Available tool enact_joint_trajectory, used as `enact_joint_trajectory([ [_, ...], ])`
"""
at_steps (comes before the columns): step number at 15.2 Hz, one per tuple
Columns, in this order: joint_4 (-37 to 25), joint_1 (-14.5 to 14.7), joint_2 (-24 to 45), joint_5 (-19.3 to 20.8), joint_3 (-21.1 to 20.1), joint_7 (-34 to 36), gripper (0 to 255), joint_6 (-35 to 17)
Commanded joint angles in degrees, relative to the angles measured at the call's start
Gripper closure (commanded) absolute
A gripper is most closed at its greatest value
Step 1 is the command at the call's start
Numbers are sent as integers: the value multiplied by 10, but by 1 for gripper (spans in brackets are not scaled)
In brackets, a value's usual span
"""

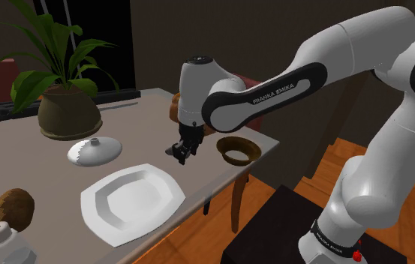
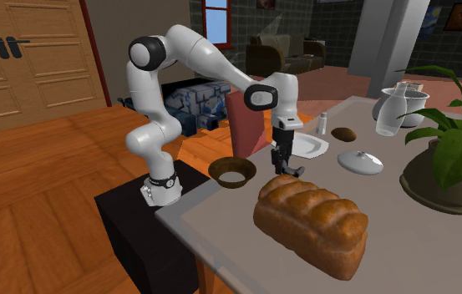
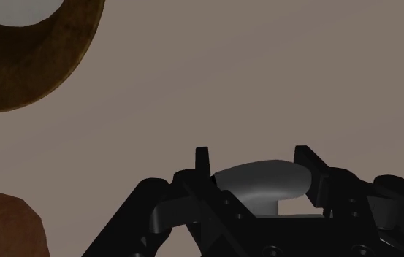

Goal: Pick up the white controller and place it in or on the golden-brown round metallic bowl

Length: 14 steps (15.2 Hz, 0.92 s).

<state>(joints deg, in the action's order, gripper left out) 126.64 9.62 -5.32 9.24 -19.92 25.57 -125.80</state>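
My black gripper (image 1: 182,152) points down over the grey table (image 1: 33,161), shut on a small grey controller (image 3: 262,182). In the wrist view the controller's rounded body sits clasped between the two fingertips (image 3: 202,162). In the second exterior view the gripper (image 2: 286,169) hangs low over the table between the bowl and the bread loaf. The golden-brown round bowl (image 1: 237,150) (image 2: 231,171) stands near the table's corner, to the shoulder view's right of the gripper. Its rim (image 3: 25,80) also shows ahead of the fingers.
A white square plate (image 1: 130,199) lies toward the shoulder view's left of the gripper, with a white lid (image 1: 94,151) behind it. A potted plant (image 1: 67,112) stands at the back. A bread loaf (image 2: 311,221) lies close to the gripper. The table edge (image 1: 221,184) runs just beside the bowl.
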Motion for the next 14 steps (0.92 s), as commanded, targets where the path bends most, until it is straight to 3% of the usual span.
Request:
enact_joint_trajectory([
  [1,-7,0,-6,-4,1,-4,255,11],
  [14,-77,1,-36,-23,5,-29,255,108],
])
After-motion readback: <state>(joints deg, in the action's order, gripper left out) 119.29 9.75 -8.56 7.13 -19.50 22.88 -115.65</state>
